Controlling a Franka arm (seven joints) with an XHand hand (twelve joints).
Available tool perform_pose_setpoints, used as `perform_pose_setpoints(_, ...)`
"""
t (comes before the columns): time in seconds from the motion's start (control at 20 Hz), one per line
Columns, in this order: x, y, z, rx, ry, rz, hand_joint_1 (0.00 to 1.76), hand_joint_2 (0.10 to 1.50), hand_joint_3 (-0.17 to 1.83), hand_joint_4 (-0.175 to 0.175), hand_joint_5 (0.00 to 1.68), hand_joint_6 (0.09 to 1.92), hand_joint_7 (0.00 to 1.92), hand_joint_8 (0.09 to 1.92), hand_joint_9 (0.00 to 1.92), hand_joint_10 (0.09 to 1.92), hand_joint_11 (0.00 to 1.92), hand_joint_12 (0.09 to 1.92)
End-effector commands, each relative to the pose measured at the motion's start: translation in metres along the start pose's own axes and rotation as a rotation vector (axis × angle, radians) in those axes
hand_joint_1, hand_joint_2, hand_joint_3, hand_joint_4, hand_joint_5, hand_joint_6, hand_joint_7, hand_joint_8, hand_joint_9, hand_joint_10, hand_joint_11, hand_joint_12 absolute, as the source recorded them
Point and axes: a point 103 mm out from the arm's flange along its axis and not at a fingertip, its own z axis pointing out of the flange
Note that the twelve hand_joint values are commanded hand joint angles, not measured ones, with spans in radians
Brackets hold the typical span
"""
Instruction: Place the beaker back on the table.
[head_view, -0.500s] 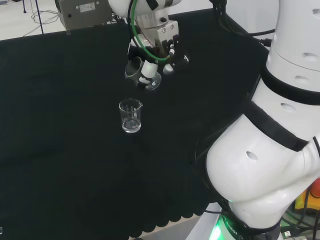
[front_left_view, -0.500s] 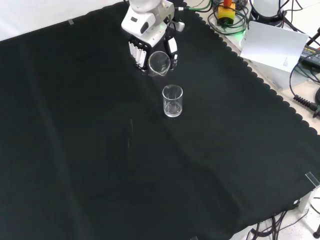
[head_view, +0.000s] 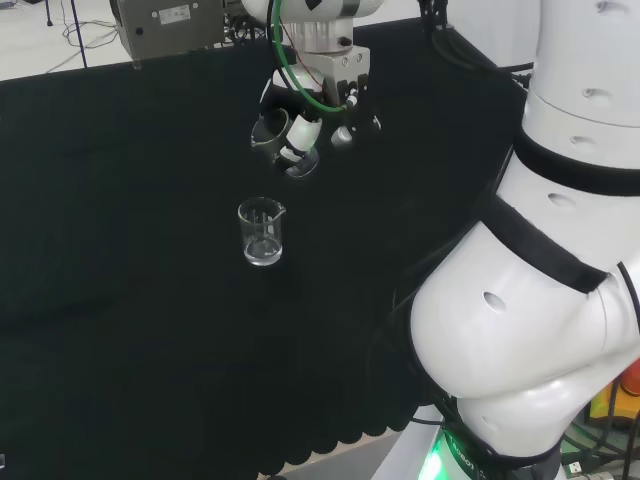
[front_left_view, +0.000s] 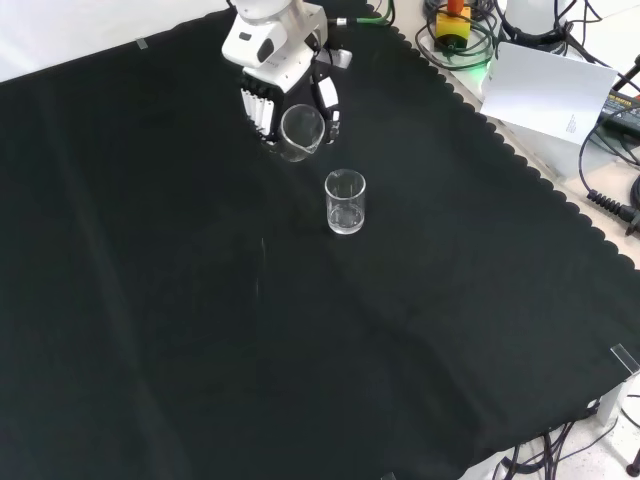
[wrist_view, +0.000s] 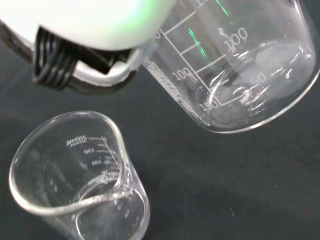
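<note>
One clear beaker (front_left_view: 302, 131) hangs tilted above the cloth, the hand's (front_left_view: 270, 70) fingers (front_left_view: 257, 104) curled round it.

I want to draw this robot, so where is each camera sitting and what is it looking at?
Head view: behind and above the arm's base, looking over its white links at the black cloth.
Front view: facing the arm, looking down; the hand enters from the top.
Wrist view: at the wrist, past the hand.
All share the held beaker and the standing beaker.
</note>
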Motion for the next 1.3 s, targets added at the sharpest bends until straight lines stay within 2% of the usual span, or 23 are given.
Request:
perform_pose_setpoints(0.05,-0.023,0.026,0.016,-0.066,0.092,0.004,1.29,0.64,0.82,-0.175,1.1,1.01,1.16,0.99,1.47,0.77,1.23,0.88)
perform_pose_setpoints(0.25,-0.035,0.043,0.03,-0.085,0.139,0.012,1.29,0.64,0.81,-0.175,1.1,1.01,1.16,0.99,1.46,0.77,1.23,0.87)
perform_pose_setpoints(0.4,-0.044,0.053,0.039,-0.11,0.185,0.017,1.31,0.54,0.96,-0.175,1.09,1.03,1.3,0.91,1.46,0.76,1.23,0.87)
perform_pose_setpoints(0.45,-0.047,0.057,0.042,-0.118,0.192,0.019,1.31,0.57,0.91,-0.175,1.1,1.02,1.26,0.92,1.46,0.75,1.22,0.86)
perform_pose_setpoints(0.7,-0.057,0.072,0.055,-0.157,0.251,0.033,1.31,0.52,0.98,-0.175,1.09,1.02,1.33,0.87,1.46,0.73,1.22,0.84)
perform_pose_setpoints(0.95,-0.062,0.082,0.069,-0.179,0.256,0.034,1.31,0.52,0.98,-0.173,1.09,1.03,1.34,0.87,1.46,0.73,1.21,0.84)
perform_pose_setpoints(1.3,-0.068,0.091,0.086,-0.167,0.264,0.054,1.31,0.52,0.98,-0.167,1.09,1.03,1.34,0.86,1.46,0.72,1.21,0.83)
